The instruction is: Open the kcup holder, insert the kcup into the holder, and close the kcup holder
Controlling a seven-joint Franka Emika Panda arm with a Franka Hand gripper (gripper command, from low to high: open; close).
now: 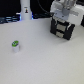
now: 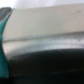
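Note:
The kcup (image 1: pixel 16 46), a small white pod with a green top, stands on the pale table toward the exterior view's left, far from the arm. The kcup holder (image 1: pixel 65 31), a black boxy unit with two pale-handled drawer fronts, sits at the exterior view's right. My gripper (image 1: pixel 64 18) hangs directly over the holder's top, close to or touching it; its fingers are too small and blurred to read. The wrist view is a blurred close-up of a grey surface (image 2: pixel 45 27) above a black band (image 2: pixel 45 65), and no fingertips can be made out in it.
A tall white cylindrical post (image 1: pixel 26 10) stands at the back, left of the holder. The pale table (image 1: pixel 45 60) stretches between the kcup and the holder. A teal patch (image 2: pixel 3 35) shows at the wrist view's edge.

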